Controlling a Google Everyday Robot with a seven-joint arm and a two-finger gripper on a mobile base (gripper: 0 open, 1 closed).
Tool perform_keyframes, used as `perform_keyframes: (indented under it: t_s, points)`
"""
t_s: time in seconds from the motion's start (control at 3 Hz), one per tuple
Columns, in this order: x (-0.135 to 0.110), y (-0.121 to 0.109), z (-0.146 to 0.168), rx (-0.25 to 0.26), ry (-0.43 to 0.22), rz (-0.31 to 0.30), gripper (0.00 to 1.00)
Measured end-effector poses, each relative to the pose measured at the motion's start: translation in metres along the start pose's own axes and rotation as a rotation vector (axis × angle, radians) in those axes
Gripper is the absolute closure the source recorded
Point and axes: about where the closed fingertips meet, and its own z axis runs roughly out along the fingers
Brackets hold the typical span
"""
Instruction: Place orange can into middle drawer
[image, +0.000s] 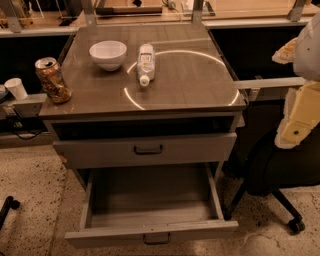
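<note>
The orange can (51, 80) stands upright on the front left corner of the grey cabinet top (190, 85). The middle drawer (150, 232) is pulled wide open below the top drawer, and its grey inside is bare. My gripper (299, 117), white with pale yellow parts, hangs at the right edge of the view. It is to the right of the cabinet, far from the can and holding nothing that I can see.
A white bowl (108, 54) and a clear bottle (145, 63) lying on its side are on the cabinet top. The top handled drawer (145, 149) is closed. A white paper cup (16, 88) stands at the left. A black office chair (280, 170) is at the right.
</note>
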Motion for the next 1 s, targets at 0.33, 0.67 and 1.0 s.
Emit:
perform_keyframes:
  t_s: [0.33,0.67,1.0]
  points:
    - [0.0,0.0,0.0,0.0,0.0,0.0,0.0]
    - [-0.027,-0.007,0.009,-0.032,-0.041,-0.042,0.0]
    - [-0.093,-0.026,0.026,-0.072,-0.087,-0.165,0.0]
